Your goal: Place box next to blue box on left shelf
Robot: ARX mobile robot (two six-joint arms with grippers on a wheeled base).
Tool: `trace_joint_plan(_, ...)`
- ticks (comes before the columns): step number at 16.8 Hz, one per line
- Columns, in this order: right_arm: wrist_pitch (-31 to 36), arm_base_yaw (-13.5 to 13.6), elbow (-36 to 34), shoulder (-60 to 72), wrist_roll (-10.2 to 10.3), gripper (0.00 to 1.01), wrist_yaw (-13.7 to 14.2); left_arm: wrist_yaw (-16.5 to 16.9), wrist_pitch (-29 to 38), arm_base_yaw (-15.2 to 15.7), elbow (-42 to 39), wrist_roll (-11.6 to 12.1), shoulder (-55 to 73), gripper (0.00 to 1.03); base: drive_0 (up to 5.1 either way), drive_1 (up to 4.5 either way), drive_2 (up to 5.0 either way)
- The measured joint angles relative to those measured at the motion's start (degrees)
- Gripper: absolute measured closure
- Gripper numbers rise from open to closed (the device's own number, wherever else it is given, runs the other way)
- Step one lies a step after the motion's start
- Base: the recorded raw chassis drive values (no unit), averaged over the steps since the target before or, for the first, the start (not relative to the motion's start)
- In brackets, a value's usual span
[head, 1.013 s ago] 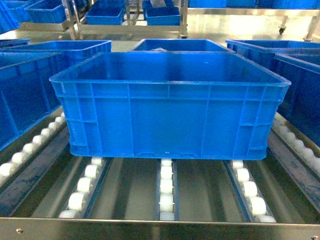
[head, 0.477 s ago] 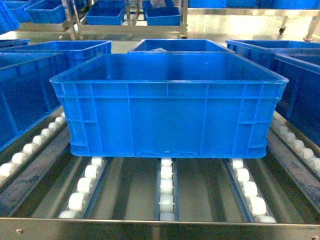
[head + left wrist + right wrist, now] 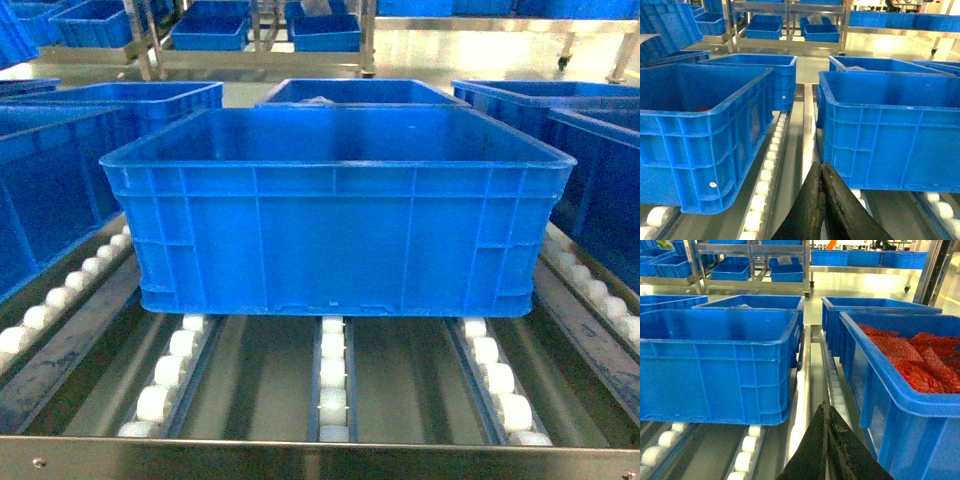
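1. The box, a large bright-blue open-topped crate with ribbed sides and a thick rim, sits on the middle shelf, set back from the shiny metal front bar and resting on three lengthwise rails of white rollers.
2. Its inner floor looks smooth and bare in the head view.
3. Neither hand touches the box; both sit low, in front of its corners, in the wrist views.
4. The left hand has its dark fingers pressed together with nothing between them, pointing at the gap between the box and the crate on its left.
5. The right hand is likewise closed on nothing, aimed at the gap to the right of the box.
6. The left neighbour crate stands just beside the box, separated by a metal rail.
7. The right neighbour crate holds red bagged material.
8. More blue crates stand behind the box, and further racks with crates stand across the floor.
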Motion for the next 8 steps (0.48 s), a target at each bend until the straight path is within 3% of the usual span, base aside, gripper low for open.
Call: trace_joint_plan(8, -12.3, 0.0, 0.0, -13.2, 0.0, 1.00, 0.0, 0.0, -12.2, 0.0, 0.0, 0.0, -13.2, 1.01, 0.0, 0.00, 0.0)
